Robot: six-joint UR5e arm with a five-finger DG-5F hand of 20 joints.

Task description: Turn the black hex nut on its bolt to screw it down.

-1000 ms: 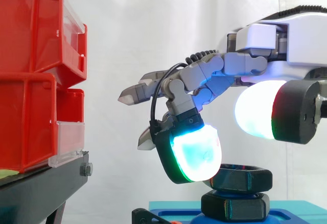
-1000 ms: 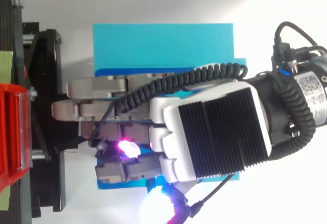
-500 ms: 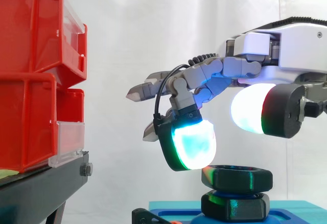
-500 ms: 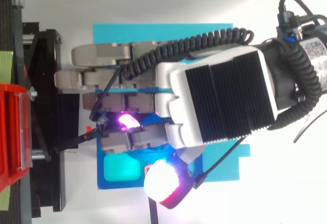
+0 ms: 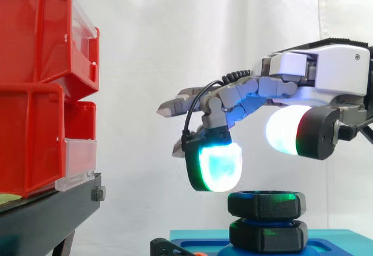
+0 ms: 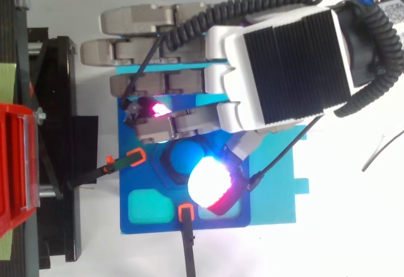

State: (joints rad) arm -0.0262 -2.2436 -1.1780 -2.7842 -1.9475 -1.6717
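Count: one black hex nut [image 5: 266,203], seated on top of one more black hex piece [image 5: 268,235] on a blue plate [image 6: 158,225]; two red bins [image 5: 35,34], stacked on a black stand [image 5: 41,221], well out beyond the fingertips

One hand [image 5: 317,75], palm down and roughly level. Most fingers reach straight out toward the bins; one is bent downward, its cyan-green pad [image 5: 220,167] pointing at the plate. The white, red-edged thumb pad [image 5: 285,130] hangs under the palm. Hand is loose and spread, holding nothing

Nut sits directly below the hand, under the gap between bent finger and thumb; a clear sliver of air under the cyan pad, no contact

Against a second ago: the cyan pad was pressed on the nut's upper edge, now it has lifted off. From above, the hand has slid sideways across the plate, uncovering the round blue bolt top [image 6: 180,158]. Nut's place looks unchanged
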